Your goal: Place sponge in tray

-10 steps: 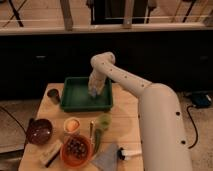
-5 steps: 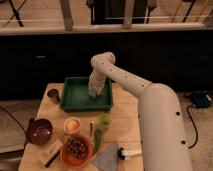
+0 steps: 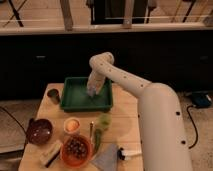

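The dark-green tray (image 3: 75, 97) sits at the far side of the wooden table. My white arm reaches over it from the right, and my gripper (image 3: 93, 90) hangs down over the tray's right half, well above its floor. The sponge does not show apart from the gripper; it is hidden or too small to make out.
A small dark cup (image 3: 53, 95) stands left of the tray. Nearer the front are a brown bowl (image 3: 39, 131), a small orange-filled cup (image 3: 72, 124), an orange bowl with dark contents (image 3: 75, 149), a pale beige block (image 3: 51, 153), a green item (image 3: 101, 126), a grey cloth (image 3: 107, 159).
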`<move>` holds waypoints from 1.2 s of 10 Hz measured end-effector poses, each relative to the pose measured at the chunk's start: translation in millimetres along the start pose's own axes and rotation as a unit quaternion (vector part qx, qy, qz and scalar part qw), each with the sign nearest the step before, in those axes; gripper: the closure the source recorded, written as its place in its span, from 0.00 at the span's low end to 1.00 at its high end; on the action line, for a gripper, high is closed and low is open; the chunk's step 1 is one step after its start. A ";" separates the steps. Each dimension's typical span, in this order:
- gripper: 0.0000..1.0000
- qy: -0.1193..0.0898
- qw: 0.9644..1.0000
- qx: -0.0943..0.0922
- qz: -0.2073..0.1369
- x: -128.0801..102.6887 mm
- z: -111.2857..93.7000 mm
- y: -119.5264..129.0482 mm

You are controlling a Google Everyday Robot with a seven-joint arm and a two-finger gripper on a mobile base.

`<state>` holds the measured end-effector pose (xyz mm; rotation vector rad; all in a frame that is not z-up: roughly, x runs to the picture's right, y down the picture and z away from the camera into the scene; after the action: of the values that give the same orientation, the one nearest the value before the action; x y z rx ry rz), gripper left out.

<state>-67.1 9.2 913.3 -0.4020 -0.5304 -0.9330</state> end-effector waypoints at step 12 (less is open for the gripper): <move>0.20 0.016 1.000 0.012 -0.002 7.4 -24.3 1.1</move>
<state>-56.4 -8.1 898.1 -0.3634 -0.5129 -0.9336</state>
